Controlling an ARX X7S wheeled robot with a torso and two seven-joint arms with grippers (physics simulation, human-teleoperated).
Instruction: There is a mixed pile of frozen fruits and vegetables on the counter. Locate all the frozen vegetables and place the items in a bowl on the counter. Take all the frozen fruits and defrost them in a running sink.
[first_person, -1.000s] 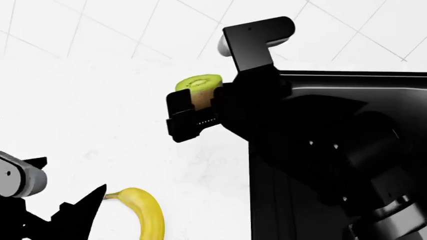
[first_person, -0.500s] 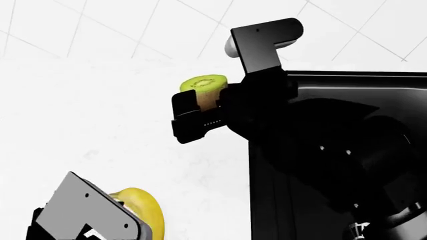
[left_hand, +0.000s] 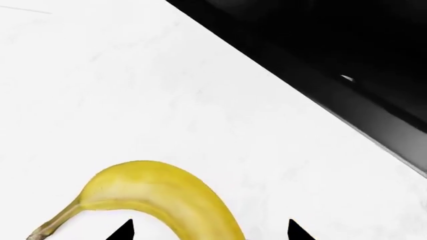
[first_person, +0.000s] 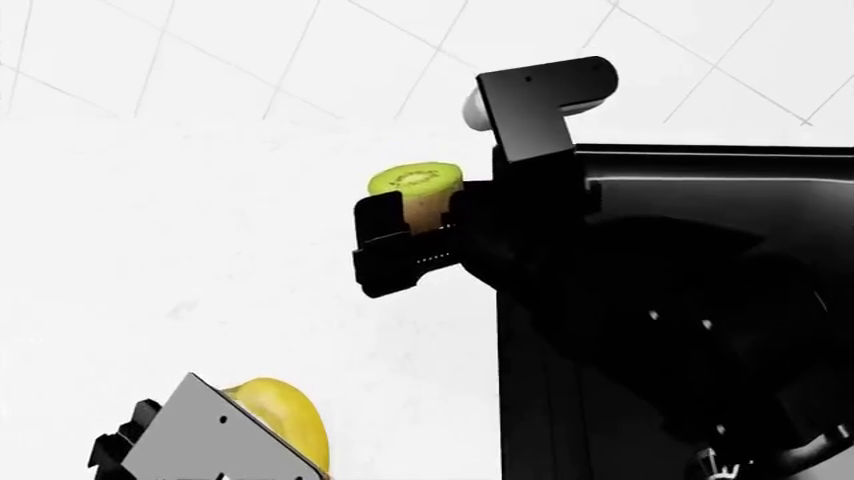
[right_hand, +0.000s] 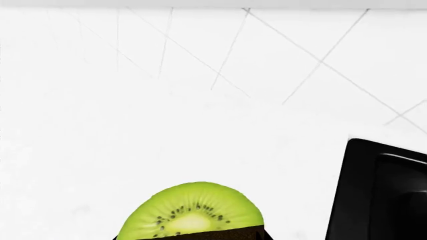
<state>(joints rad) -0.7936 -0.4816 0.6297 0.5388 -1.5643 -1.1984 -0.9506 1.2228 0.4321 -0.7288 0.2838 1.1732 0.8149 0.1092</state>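
Between your right gripper's (first_person: 400, 232) pressed-in fingers sits the halved brown-skinned kiwi (first_person: 416, 190), green face up, beside the glossy black sink (first_person: 694, 300). Your left gripper (left_hand: 208, 235) is spread astride the curved yellow banana (left_hand: 160, 192) on the white counter (first_person: 200, 230).

The right hand (first_person: 407, 245) is blocky matte black with a white-capped bracket; the left hand (first_person: 220, 440) shows a grey screwed plate.
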